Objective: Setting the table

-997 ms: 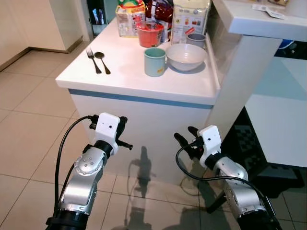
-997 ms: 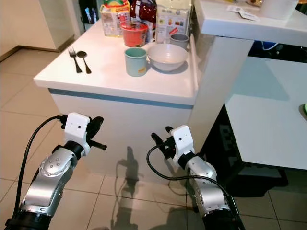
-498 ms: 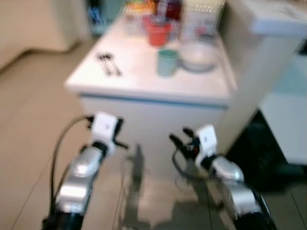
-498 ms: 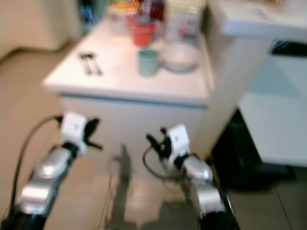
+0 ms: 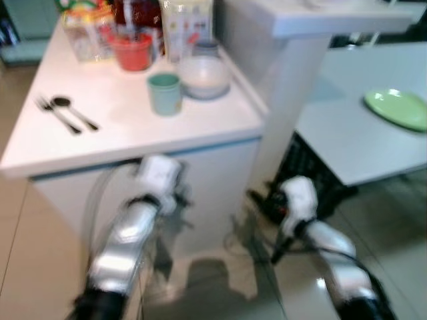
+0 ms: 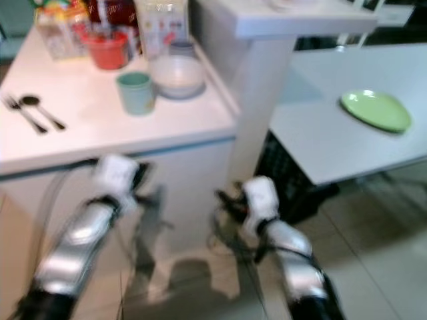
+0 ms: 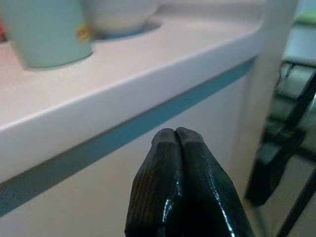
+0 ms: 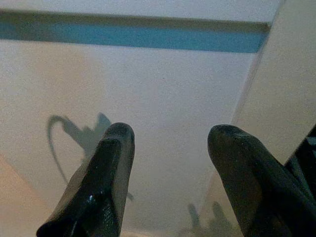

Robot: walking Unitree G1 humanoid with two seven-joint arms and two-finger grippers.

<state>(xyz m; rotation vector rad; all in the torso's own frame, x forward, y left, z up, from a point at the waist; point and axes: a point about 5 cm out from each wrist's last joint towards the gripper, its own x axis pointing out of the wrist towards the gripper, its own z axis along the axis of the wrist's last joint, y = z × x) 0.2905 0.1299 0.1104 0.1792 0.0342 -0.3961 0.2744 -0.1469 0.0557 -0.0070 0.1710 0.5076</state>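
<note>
One white counter (image 5: 133, 127) stood ahead, with a blue band under its edge. On it, counted: one teal mug (image 5: 164, 93), one white bowl (image 5: 203, 75) just right of the mug, one red cup (image 5: 133, 52) farther back, one grey cup (image 5: 205, 47) behind the bowl, one fork (image 5: 56, 115) and one spoon (image 5: 75, 111) side by side near the left end. Packaged goods (image 5: 93, 23) lined the far edge (too blurred to count). One green plate (image 5: 398, 109) lay on the lower grey table (image 5: 347, 147) to the right, well apart from the counter items.

Left gripper (image 7: 176, 143) was below the counter edge, its fingers (image 7: 158, 182) pressed together, tips touching, nothing between them. Right gripper (image 8: 168, 148) faced the counter's white front panel, fingers (image 8: 106, 177) spread wide apart, holding and touching nothing. Both arms were low in front of the counter; head views were motion-blurred.
</note>
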